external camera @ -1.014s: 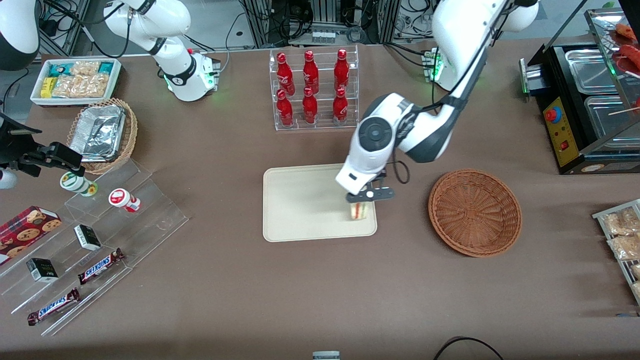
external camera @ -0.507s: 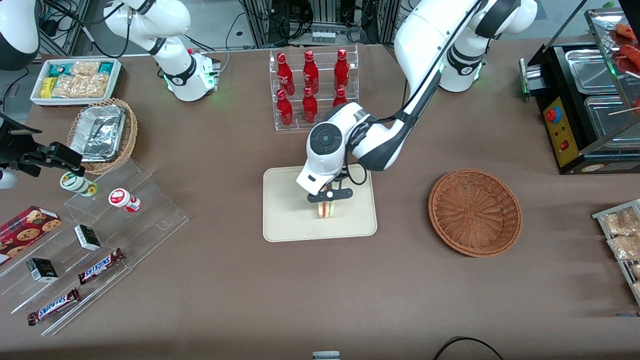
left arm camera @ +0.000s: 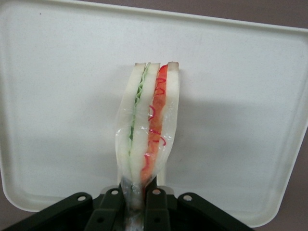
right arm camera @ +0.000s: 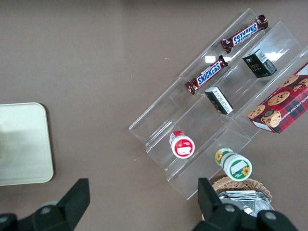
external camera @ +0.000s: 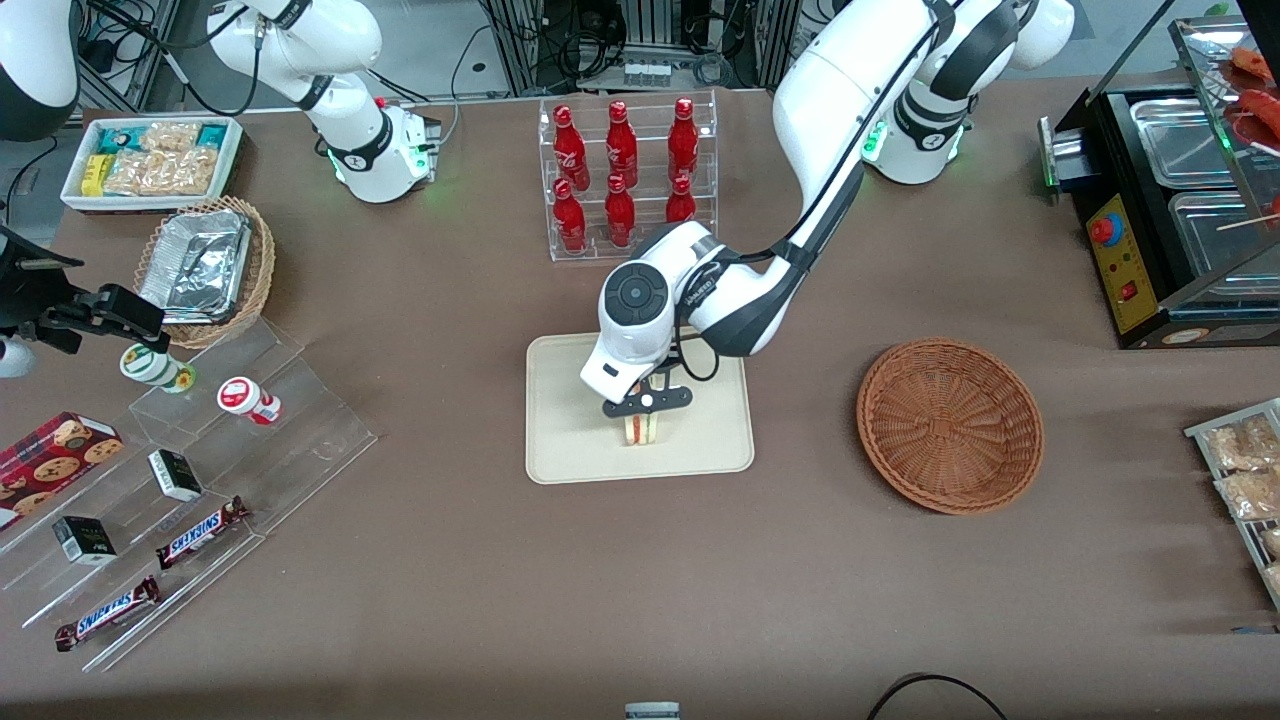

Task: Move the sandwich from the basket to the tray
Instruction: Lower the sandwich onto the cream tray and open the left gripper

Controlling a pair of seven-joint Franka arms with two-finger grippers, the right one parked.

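Clear-wrapped sandwich [left arm camera: 147, 132] hangs above the tray [external camera: 570, 420], pinched between the gripper [external camera: 642, 412] jaws

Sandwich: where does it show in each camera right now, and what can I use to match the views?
Front view: the sandwich hangs from the gripper over the tray.
Left wrist view: the sandwich is clamped between the fingers, the tray below it.
Right wrist view: not in it.
Shared landmark: the tray.

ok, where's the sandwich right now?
Front view: the sandwich is pinched in the gripper over the tray, out of the basket.
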